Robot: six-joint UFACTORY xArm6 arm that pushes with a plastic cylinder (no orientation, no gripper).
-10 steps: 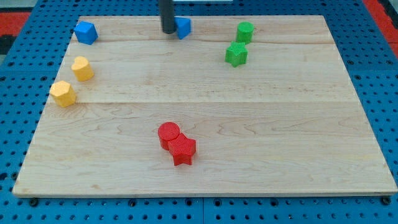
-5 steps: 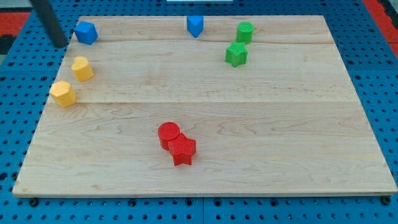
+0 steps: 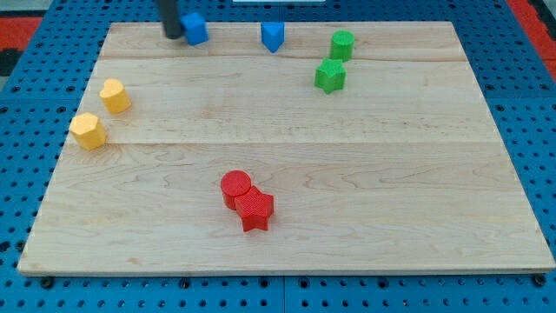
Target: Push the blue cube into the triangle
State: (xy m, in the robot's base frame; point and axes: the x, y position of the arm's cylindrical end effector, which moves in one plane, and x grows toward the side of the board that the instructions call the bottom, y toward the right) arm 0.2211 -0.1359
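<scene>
Rod: dark, straight, entering from the view's top, no claw fitted, so nothing is held.
My tip [image 3: 174,36]: touching the blue cube's [image 3: 195,29] left side.
Blue triangle [image 3: 273,36]: well right of the cube.
Table [image 3: 287,235]: pale wood planks.

- A blue cube [image 3: 196,28] is seen touching my tip [image 3: 174,36] on the tip's right, at the view's top.
- A blue triangle [image 3: 273,36] is found further right, apart.
</scene>
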